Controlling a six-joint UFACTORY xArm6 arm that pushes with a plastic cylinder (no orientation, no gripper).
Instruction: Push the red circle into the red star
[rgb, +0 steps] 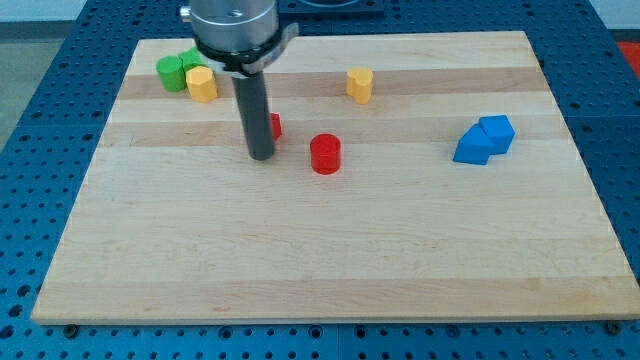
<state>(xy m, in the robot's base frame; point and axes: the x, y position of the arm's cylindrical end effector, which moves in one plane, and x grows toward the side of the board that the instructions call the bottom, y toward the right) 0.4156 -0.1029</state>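
The red circle (325, 154) stood on the wooden surface (330, 250), apart from my tip (261, 156) at its left. The rod hid most of the red star (274, 126) just behind. No fingers were fitted. Farther back stood blue blocks (484, 140), yellow blocks (360, 85) and green blocks (175, 71).

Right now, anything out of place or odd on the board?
Nothing stands out. All blocks sit flat on the wooden board. My tip is to the view's left of the red circle, and the rod hides most of the red star behind it.
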